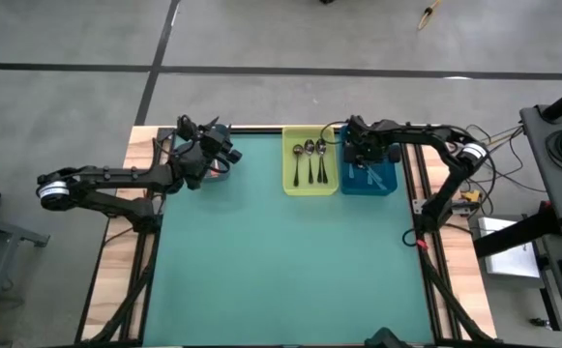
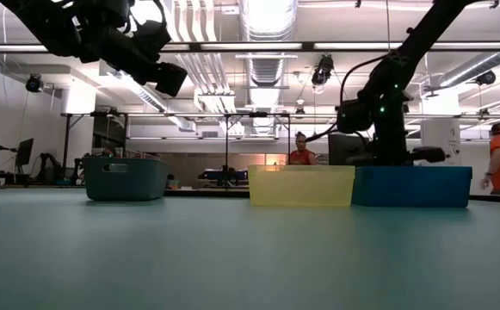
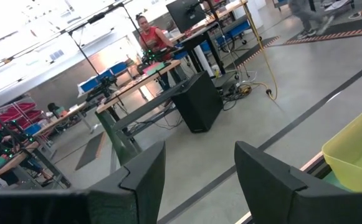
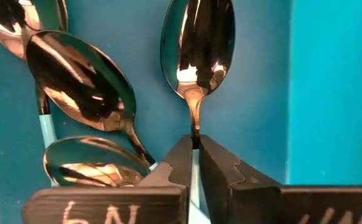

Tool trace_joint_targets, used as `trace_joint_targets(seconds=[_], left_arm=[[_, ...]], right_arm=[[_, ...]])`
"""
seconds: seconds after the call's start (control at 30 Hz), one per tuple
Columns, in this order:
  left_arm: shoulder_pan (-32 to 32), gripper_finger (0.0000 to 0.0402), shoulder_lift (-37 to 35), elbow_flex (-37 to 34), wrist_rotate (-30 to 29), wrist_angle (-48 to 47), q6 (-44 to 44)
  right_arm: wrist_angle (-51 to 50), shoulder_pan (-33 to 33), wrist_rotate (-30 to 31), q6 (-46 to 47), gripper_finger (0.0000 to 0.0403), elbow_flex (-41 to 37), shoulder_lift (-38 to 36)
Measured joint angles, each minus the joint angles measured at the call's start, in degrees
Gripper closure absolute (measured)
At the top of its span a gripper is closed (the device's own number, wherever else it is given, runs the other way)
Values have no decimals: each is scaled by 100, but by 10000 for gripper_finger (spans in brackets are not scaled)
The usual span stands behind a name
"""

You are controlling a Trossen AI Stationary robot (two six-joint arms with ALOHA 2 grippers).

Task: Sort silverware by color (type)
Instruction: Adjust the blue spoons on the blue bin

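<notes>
The green table (image 1: 281, 251) carries three bins along its far edge: a teal bin (image 2: 125, 178) below the left arm, a yellow bin (image 1: 310, 160) just beside the right pincer with four dark-handled spoons (image 1: 310, 159) lying in it, and the blue bin (image 1: 369, 174) into which the right arm reaches straight down. The left pincer (image 3: 199, 177) hangs raised above the table near the teal bin, fingers spread and holding nothing. The right pincer (image 4: 194, 163) sits low inside the blue bin with its fingers pressed together on the thin neck of a spoon (image 4: 197, 50), whose bowl points away beyond the fingertips; three more spoons (image 4: 81, 81) with pale blue handles lie just to one side of it on the bin floor, their bowls overlapping. I judge these spoons light and stiff, but polished and slippery, so a thin handle could swivel or slide between the hard fingers; taking hold on the handle just behind the bowl, as here, looks the sound place, since the bowl itself is rounded and would slip
</notes>
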Motion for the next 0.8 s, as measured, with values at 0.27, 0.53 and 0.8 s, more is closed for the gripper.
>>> trace_joint_targets(seconds=[0.27,0.53,0.8], left_arm=[[-2,228,2,1,1,-1,0],[-1,228,2,2,1,-1,0],[-2,228,1,2,1,-1,2]], right_arm=[[-211,0,99,-39,390,10,-151],[-500,-4,106,-314,390,12,-155],[-552,-4,317,-369,390,14,-158]])
